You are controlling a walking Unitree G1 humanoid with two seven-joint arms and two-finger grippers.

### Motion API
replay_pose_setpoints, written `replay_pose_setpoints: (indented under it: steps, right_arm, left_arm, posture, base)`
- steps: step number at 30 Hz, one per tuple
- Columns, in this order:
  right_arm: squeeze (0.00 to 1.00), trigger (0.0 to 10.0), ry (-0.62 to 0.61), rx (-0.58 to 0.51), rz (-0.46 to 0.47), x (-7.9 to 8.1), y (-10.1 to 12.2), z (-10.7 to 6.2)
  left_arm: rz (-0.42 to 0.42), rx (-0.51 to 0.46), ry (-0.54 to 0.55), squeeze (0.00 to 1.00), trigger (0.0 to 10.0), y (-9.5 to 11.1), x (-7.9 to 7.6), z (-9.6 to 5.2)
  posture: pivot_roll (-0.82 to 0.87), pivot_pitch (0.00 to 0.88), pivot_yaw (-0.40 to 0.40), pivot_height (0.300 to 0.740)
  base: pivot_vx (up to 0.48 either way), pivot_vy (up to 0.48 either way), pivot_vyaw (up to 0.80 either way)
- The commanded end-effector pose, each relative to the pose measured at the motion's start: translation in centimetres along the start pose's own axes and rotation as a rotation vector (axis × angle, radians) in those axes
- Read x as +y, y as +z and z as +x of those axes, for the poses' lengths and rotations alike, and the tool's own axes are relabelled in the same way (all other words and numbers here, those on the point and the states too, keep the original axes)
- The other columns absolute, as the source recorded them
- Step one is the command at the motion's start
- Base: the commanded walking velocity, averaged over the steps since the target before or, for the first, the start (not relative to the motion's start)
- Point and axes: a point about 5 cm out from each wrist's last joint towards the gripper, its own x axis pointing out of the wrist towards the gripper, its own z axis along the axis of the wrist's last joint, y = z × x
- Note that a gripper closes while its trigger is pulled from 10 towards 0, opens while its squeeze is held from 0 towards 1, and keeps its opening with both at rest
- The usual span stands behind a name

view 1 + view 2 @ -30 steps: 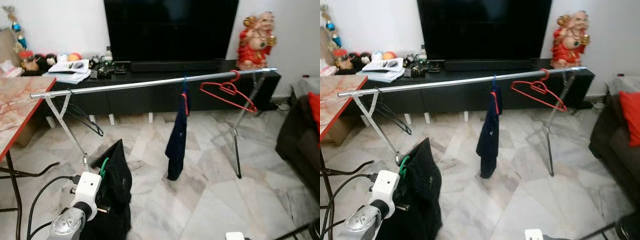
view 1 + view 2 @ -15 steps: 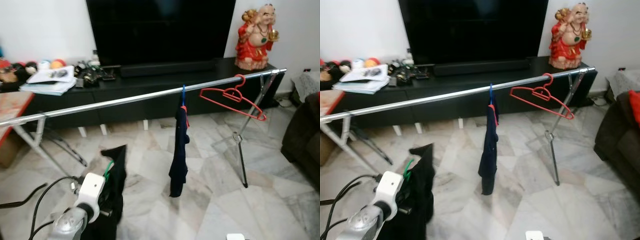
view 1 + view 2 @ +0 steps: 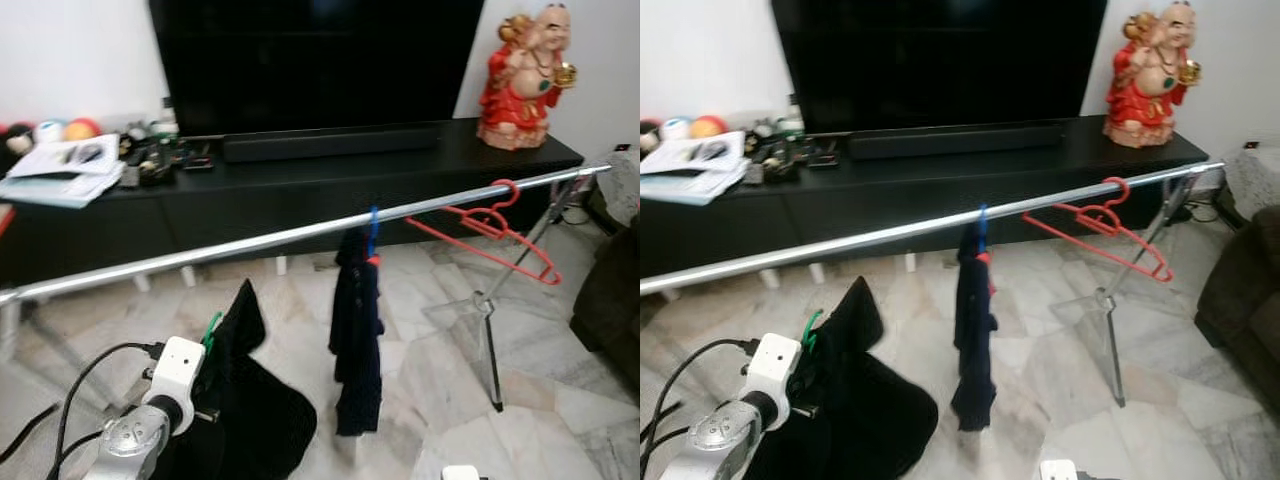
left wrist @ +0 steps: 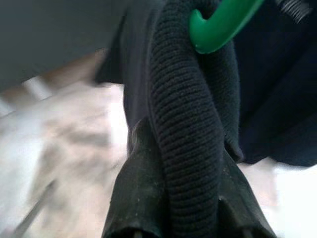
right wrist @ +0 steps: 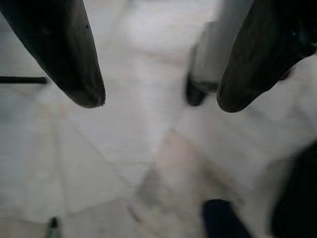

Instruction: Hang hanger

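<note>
Marble floor (image 3: 590, 420) spreads under a long silver rail (image 3: 200, 255) that runs in front of the black TV cabinet (image 3: 300, 185). Below the rail's near stretch, the left gripper (image 4: 188, 225) is clamped on the ribbed collar of a black garment (image 3: 250, 400) carried on a green hanger (image 4: 223, 22). A navy garment (image 3: 358, 340) and a red hanger (image 3: 490, 225) hang on the rail. Low over the floor, the right gripper (image 5: 156, 101) has its fingers spread apart.
</note>
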Motion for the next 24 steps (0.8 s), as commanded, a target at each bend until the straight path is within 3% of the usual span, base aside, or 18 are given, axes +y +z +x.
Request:
replay_pose_setpoints:
  steps: [1,8,14,24]
  right_arm:
    - [0.00,10.0,0.017,-0.018,-0.004,0.6,0.7,0.1]
    - [0.00,10.0,0.025,-0.021,0.005,0.9,0.9,0.1]
    - [0.00,10.0,0.031,-0.026,0.001,1.3,1.2,0.2]
    - [0.00,10.0,0.037,-0.030,0.004,1.9,1.4,0.2]
  left_arm:
    - [0.019,-0.012,-0.035,0.00,10.0,0.6,0.6,-0.2]
    - [0.141,0.042,-0.180,0.00,10.0,0.5,-0.2,0.1]
    - [0.155,-0.001,-0.213,0.00,10.0,2.3,0.0,1.2]
    - [0.285,-0.019,-0.366,0.00,10.0,4.3,-1.6,2.8]
  posture:
    - [0.04,0.065,-0.002,0.740]
    - [0.05,0.068,-0.001,0.740]
    - [0.05,0.069,0.000,0.740]
    - [0.05,0.072,0.014,0.740]
  base:
    - [0.000,0.000,0.00]
    - [0.000,0.000,0.00]
    - [0.000,0.000,0.00]
    - [0.000,0.000,0.00]
